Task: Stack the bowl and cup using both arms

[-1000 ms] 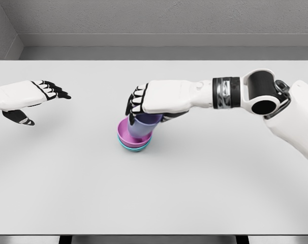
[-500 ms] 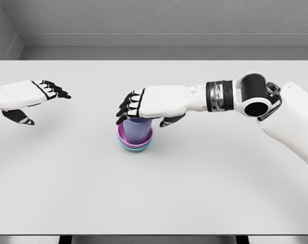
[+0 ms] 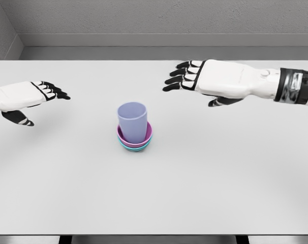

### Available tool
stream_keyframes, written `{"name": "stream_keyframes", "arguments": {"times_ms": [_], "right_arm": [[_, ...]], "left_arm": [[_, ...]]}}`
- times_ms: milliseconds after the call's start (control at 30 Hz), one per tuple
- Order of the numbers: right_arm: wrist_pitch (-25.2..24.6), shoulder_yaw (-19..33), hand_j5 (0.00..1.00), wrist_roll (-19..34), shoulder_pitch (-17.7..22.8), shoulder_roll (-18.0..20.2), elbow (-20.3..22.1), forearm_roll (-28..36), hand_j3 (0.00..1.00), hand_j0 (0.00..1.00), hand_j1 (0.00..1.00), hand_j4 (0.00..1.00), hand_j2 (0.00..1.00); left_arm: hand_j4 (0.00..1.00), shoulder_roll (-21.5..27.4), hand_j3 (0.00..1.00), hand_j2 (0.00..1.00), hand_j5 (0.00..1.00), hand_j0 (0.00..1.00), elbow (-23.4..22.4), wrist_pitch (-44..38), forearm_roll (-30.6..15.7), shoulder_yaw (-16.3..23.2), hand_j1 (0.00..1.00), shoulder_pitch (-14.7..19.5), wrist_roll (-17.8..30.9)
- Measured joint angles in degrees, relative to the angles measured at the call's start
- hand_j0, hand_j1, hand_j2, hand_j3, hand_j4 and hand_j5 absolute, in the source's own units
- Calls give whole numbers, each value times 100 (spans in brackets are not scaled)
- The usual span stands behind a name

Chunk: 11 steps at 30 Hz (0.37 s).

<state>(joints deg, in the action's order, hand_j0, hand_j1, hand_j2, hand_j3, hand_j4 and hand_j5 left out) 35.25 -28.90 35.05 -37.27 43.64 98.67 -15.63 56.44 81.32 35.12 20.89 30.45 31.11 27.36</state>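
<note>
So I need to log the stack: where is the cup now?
In the head view the lavender cup stands upright in the pink bowl, nested in a teal bowl, near the table's middle, between both hands.

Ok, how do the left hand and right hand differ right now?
The left hand shows at the picture's left edge, well off from the cup; the right hand is up and to the right of the cup, nearer to it. The right arm shows a dark wrist band; the left arm is cut off before its wrist. Both are open, white with black fingers, holding nothing and clear of the cup and bowls.
</note>
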Motion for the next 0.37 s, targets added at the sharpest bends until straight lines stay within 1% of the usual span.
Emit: {"name": "stream_keyframes", "arguments": {"times_ms": [33, 67, 133, 233, 367], "right_arm": [[0, 191, 100, 0, 176, 115, -1, 28, 100, 100, 100, 100, 100], [-2, 371, 100, 0, 264, 212, -14, 52, 100, 100, 100, 100, 100], [-6, 599, 100, -1, 291, 333, -102, 83, 100, 100, 100, 100, 100], [-7, 752, 100, -2, 299, 412, -183, 103, 100, 100, 100, 100, 100], [-8, 817, 100, -2, 326, 445, -221, 112, 100, 100, 100, 100, 100]], "left_arm": [[100, 10, 100, 100, 100, 100, -29, 0, -3, 4, 100, 0, 0], [100, 18, 100, 100, 100, 100, -51, 0, -4, 7, 100, -8, 0], [100, 27, 100, 100, 100, 100, -79, 0, -7, 8, 100, -17, 0], [100, 33, 100, 100, 100, 100, -102, 0, -15, 2, 100, -17, 0], [100, 35, 100, 100, 100, 100, -118, 0, -17, -1, 100, -17, 0]]}}
